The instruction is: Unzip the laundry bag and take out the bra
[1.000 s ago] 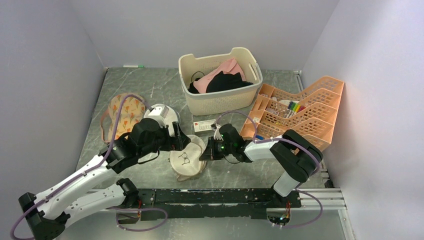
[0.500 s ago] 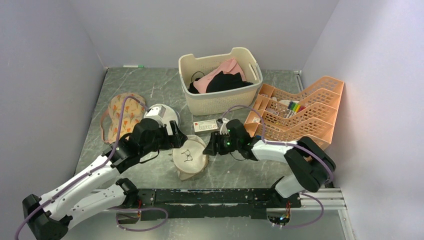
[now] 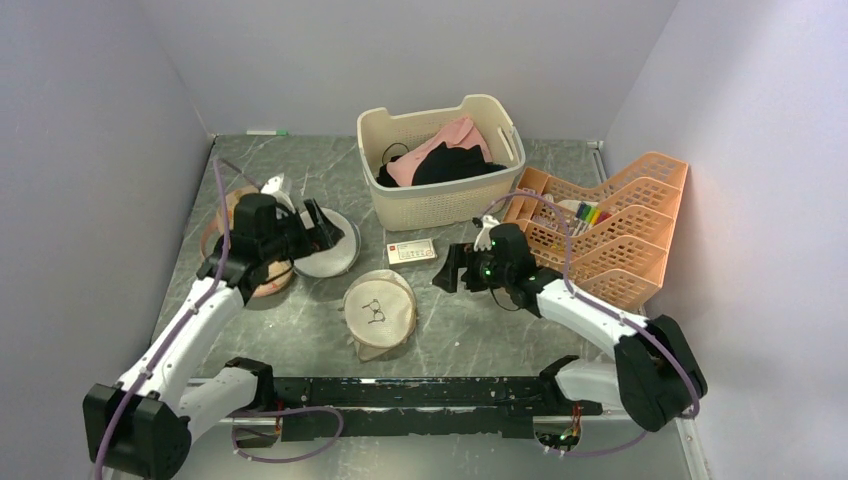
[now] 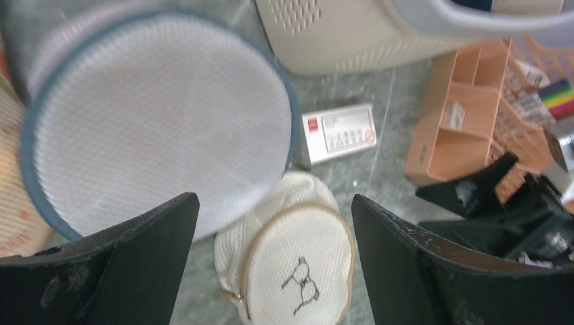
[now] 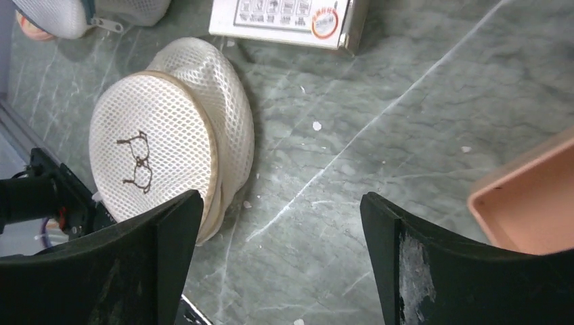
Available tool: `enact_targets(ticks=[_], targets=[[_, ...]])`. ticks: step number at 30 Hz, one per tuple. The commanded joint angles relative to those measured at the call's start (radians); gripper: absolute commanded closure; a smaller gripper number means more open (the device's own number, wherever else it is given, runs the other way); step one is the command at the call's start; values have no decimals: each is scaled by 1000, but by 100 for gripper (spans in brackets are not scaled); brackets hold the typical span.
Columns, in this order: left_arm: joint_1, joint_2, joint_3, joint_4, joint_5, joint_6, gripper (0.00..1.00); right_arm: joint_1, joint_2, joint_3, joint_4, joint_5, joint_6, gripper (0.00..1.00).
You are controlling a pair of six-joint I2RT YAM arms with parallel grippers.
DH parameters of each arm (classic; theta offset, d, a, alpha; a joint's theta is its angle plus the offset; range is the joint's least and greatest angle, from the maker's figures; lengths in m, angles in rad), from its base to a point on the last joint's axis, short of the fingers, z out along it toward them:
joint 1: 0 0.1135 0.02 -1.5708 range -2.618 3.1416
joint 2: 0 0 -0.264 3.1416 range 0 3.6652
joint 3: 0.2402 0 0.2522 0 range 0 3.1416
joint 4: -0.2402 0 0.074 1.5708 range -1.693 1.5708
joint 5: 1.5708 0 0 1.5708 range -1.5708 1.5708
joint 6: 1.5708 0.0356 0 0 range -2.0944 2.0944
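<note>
**Both grippers empty, the laundry bag lying between them**

Toward the tabletop's left edge, the left gripper (image 3: 322,224) hangs with its jaws spread wide and empty over the plain white mesh bag (image 4: 156,115), which isn't the one wanted. The laundry bag (image 3: 378,315) lies mid-table near the front edge, glasses mark showing, nothing poking out of it. Just right of it, the right gripper (image 3: 455,272) is also spread wide, holding nothing and not touching the bag. I'd find the zip pull first, which I can't pick out for certain. One gripper should then pin the mesh wall while the other draws the pull round the rim, slowly, so the light bag doesn't drag.
</note>
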Motion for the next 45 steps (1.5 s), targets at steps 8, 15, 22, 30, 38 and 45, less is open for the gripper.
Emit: enact_targets(ticks=[8, 15, 22, 30, 38, 45], targets=[[42, -41, 455, 39, -10, 292, 5, -10, -350, 313, -399, 482, -183, 0], [42, -138, 662, 22, -41, 348, 5, -9, -482, 621, -522, 544, -367, 0], [42, -198, 678, 111, -16, 265, 5, -9, -548, 827, -581, 541, -483, 0], [42, -159, 720, 70, 16, 265, 5, -9, -590, 867, -572, 577, -491, 0], [42, -160, 679, 49, 32, 213, 5, -9, -580, 875, -597, 593, -480, 0], [43, -172, 686, 15, 31, 215, 5, -9, -601, 861, -594, 599, -464, 0]])
